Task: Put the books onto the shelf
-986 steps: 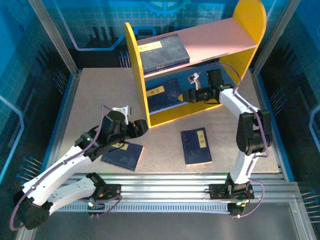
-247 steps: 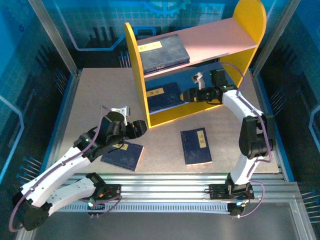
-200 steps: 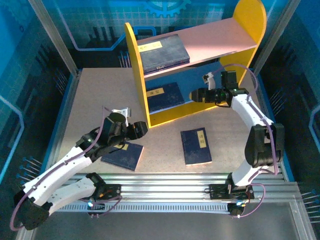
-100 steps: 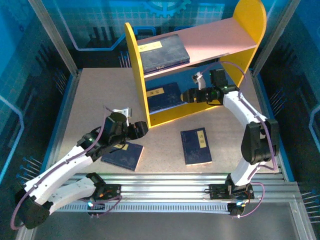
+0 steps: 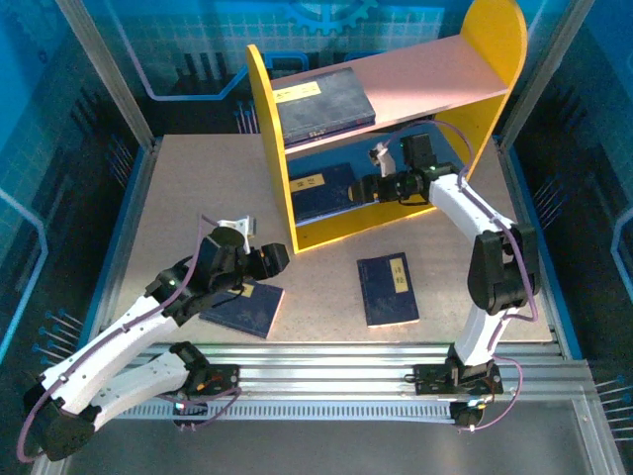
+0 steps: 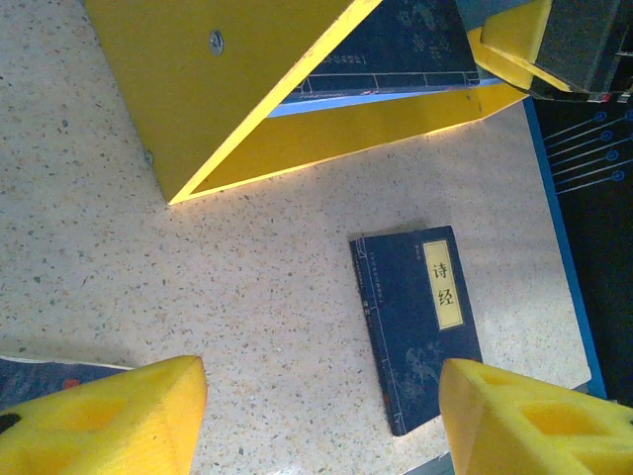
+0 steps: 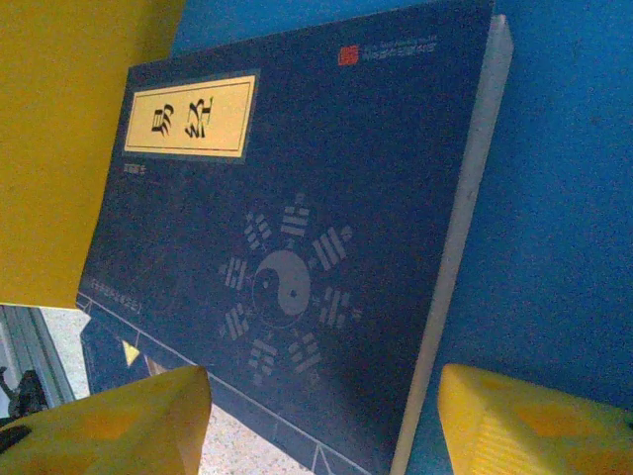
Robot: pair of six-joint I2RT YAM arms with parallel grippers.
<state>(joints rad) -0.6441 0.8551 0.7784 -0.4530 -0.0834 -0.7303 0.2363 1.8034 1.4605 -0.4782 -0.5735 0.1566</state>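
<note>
Two arms rise from the bench's (image 5: pixel 178 198) near edge: the left arm (image 5: pixel 119 346) and the right arm (image 5: pixel 495 267).

Nearest, toward the near-left corner, the near-left book (image 5: pixel 242 309) lies flat, navy cover up. The left gripper (image 5: pixel 269 258) hangs over that book's far-right corner. In the left wrist view its yellow pads (image 6: pixel 99 421) stand well apart with nothing held between them, so we note it as open and empty.

To the right, near the middle of the near edge, the middle book (image 5: pixel 388 289) lies flat with its yellow label toward its far-right corner. It is clear of both arms. That makes two on the bench.

Farther back, the one shelf (image 5: pixel 270 148) stands at the bench's far edge, turned at an angle, with two yellow side panels. On its blue lower board (image 7: pixel 564 198) the lower-board book (image 5: pixel 321 190) lies flat against the left panel.

The right gripper (image 5: pixel 358 189) reaches in from the right, at that book's right edge. In the right wrist view its pads (image 7: pixel 534 421) are spread, and the cover and its pale page edge pass beneath the gap. We note it as open, not clamped. We cannot tell whether a pad touches the book.

Farthest and highest, the upper-board book (image 5: pixel 321 102) lies flat at the left end of the pink upper board (image 5: pixel 435 84). That is two on the shelf, one per board, and four in all.
</note>
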